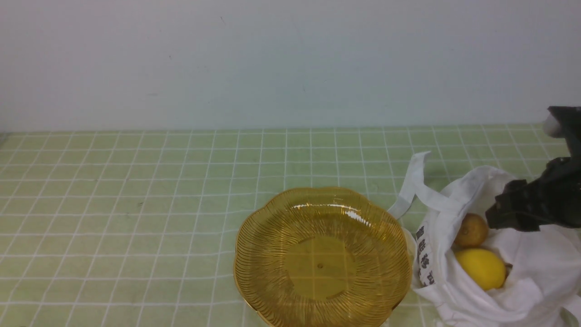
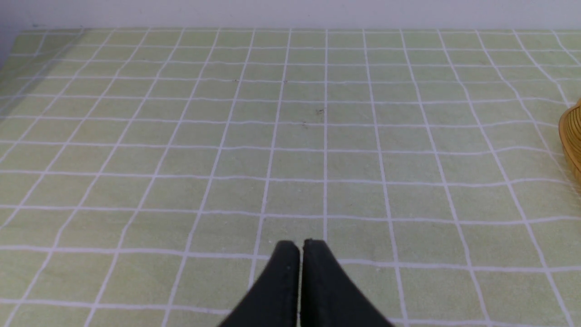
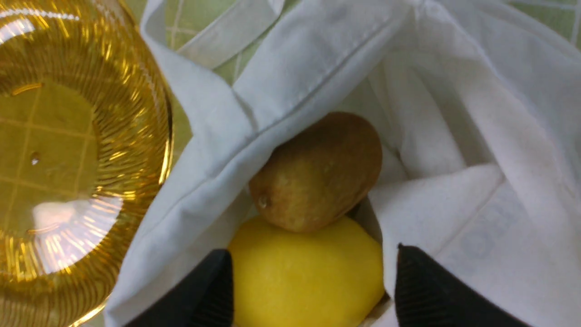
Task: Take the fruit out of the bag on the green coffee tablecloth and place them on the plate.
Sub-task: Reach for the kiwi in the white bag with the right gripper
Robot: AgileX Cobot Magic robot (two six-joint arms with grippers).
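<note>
The only writing in view is on a white cloth bag [image 1: 535, 281] at the near right of the table. A column of dark, bold characters [image 1: 425, 254] runs down the bag's left side, from its rim toward its base. They look like block-shaped script, but they are small and broken up by folds in the cloth, so none can be read. In the right wrist view, faint grey lettering [image 3: 483, 234] shows through the cloth on the inner wall of the bag. It is too pale and blurred to make out.
</note>
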